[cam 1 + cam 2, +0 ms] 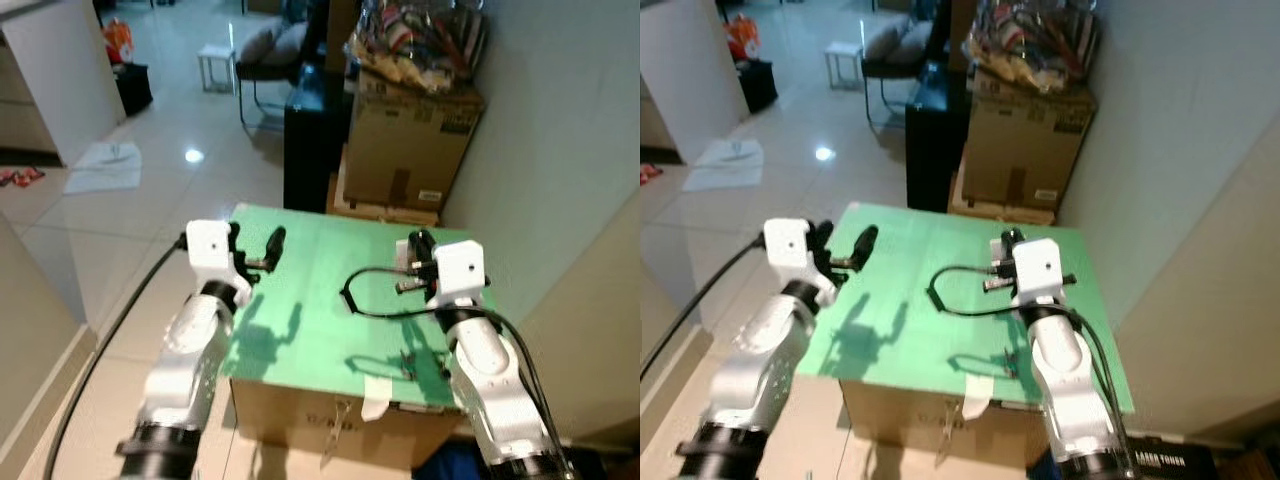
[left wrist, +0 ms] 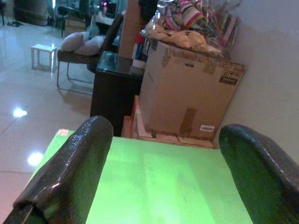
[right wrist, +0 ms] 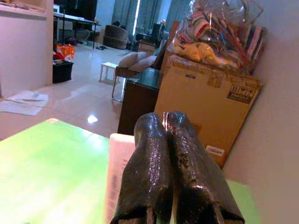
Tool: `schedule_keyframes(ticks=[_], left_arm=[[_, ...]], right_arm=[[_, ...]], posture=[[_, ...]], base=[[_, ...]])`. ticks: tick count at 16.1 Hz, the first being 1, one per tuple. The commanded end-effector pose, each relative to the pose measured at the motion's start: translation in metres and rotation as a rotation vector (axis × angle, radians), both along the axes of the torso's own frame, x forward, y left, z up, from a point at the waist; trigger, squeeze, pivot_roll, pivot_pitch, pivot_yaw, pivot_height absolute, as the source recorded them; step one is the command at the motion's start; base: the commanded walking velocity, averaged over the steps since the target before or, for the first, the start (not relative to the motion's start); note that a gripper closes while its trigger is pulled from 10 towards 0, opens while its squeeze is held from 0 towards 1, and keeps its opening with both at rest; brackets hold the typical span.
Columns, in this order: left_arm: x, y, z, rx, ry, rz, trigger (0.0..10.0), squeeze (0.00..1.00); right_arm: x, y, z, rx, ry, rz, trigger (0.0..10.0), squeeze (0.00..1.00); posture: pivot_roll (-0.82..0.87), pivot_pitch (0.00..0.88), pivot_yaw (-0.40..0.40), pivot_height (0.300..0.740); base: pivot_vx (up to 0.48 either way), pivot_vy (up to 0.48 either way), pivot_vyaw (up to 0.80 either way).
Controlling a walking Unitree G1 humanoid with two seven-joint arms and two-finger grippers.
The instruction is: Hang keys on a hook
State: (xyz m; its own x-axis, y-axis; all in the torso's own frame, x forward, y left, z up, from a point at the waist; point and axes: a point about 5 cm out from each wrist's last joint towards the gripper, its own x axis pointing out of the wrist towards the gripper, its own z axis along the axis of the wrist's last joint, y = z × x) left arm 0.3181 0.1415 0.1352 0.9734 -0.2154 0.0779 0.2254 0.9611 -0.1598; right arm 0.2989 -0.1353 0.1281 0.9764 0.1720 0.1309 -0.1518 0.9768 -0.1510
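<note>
The left hand (image 1: 272,245) hovers with fingers spread over the green tabletop (image 1: 310,300). The right hand (image 3: 170,158) is pressed closed around a thin silver ring (image 3: 164,122).

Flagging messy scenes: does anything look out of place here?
A white cloth lies loose on the floor, left of the green-topped box; a strip of white tape hangs off its front edge, apparently peeling.

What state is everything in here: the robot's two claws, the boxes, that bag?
left gripper: open, held above the green top.
right gripper: shut, with a thin silvery sliver between the tips, too small to identify.
cardboard box: taped closed, upright.
plastic bag: stuffed full, sitting on the cardboard box.
black cable: slack, looped over the green top.
</note>
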Motion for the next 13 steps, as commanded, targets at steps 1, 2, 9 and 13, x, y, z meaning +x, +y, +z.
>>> schedule_keyframes(ticks=[1,2,9,13], left_arm=[[0.001,0.003,-0.002,-0.001,0.008,0.028,10.0,0.0],[-0.001,0.009,-0.006,0.005,0.017,0.054,10.0,0.0],[-0.01,0.026,-0.014,0.1,0.024,0.142,10.0,0.0],[-0.011,0.039,-0.016,0.1,0.032,0.218,10.0,0.0]], right_arm=[[0.002,-0.007,-0.001,0.029,0.023,-0.039,0.0,0.0],[0.002,-0.011,-0.007,0.052,0.055,-0.065,0.0,0.0],[0.005,-0.023,-0.029,0.07,0.15,-0.118,0.0,0.0],[0.011,-0.022,-0.035,0.096,0.184,-0.119,0.0,0.0]], posture=[[-0.05,0.0,-0.051,0.732],[-0.04,0.0,-0.052,0.732],[0.0,0.0,-0.064,0.732],[0.03,0.0,-0.08,0.732]], base=[[0.0,0.0,0.0],[0.0,0.461,0.62],[0.0,0.397,0.55],[0.0,0.0,0.51]])
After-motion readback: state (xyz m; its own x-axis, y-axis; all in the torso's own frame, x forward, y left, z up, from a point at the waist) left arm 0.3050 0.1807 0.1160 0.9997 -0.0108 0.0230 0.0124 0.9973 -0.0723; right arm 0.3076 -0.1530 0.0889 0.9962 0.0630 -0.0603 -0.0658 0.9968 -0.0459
